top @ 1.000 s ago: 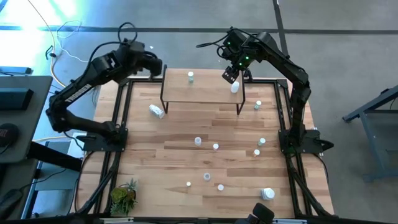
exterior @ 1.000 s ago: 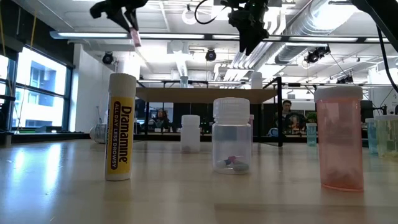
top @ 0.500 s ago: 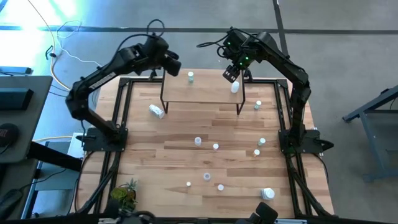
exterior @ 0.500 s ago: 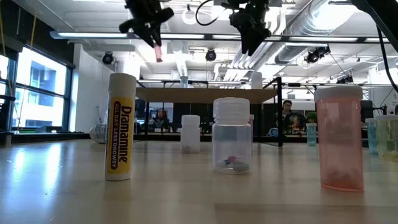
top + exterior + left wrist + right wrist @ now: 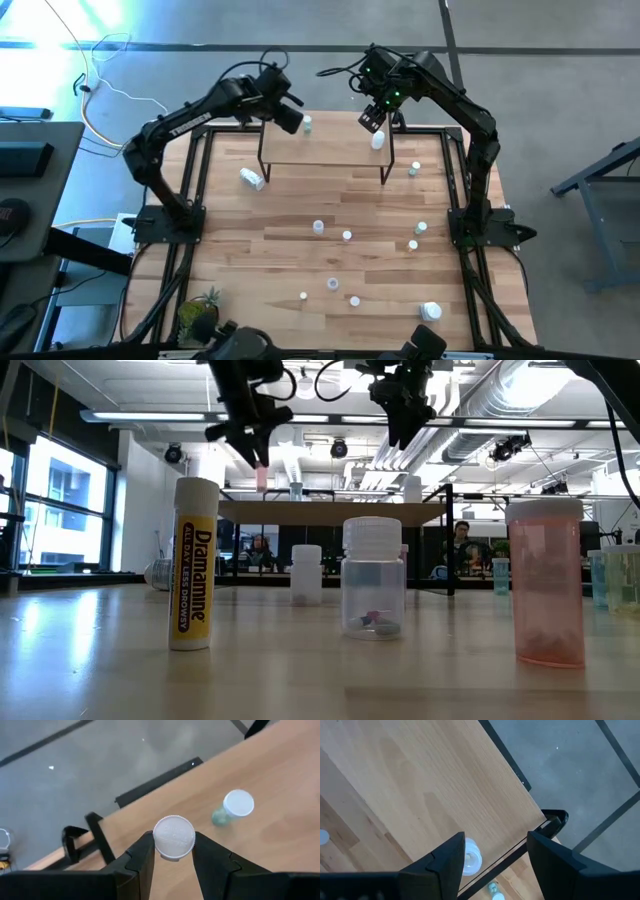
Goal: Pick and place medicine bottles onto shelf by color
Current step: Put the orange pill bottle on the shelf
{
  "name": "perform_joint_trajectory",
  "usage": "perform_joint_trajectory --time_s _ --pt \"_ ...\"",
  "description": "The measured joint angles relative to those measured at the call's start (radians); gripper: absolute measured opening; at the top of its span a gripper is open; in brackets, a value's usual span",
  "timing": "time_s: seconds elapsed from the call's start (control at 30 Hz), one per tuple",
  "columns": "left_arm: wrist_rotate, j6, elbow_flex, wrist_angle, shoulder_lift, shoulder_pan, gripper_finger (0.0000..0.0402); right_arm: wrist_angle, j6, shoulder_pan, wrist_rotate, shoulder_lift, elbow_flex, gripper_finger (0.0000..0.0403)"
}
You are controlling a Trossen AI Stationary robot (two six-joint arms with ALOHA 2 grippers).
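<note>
Table (image 5: 300, 250) with bottles scattered, shelf (image 5: 330, 150) at far edge. Placing step in hand. Left gripper (image 5: 173, 862) over the shelf's left end, clamped on a white-capped bottle (image 5: 173, 837), near a green-tinted bottle (image 5: 231, 809) standing on the board. Right gripper (image 5: 492, 855) above the right end, spread wide, holding nothing, white bottle (image 5: 470, 857) beneath. Next, probably: lower straight, set down clear of neighbour, release.

Your left pincer (image 5: 173, 862) holds a bottle (image 5: 173, 837) above the shelf (image 5: 325, 146), beside another bottle (image 5: 307, 124) standing there. A third bottle (image 5: 378, 140) stands at the shelf's right end, under the right pincer (image 5: 371, 120).
</note>
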Motion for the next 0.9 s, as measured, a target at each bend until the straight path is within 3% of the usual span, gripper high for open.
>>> perform_joint_trajectory --time_s 0.33,0.9 --pt "0.037 0.003 0.000 -0.005 0.073 0.022 0.0110 0.000 0.000 0.000 0.000 0.000 0.000 0.0204" --pt "0.075 0.002 -0.002 -0.020 0.075 0.051 0.0110 0.000 0.000 0.000 0.000 0.000 0.000 0.0204"
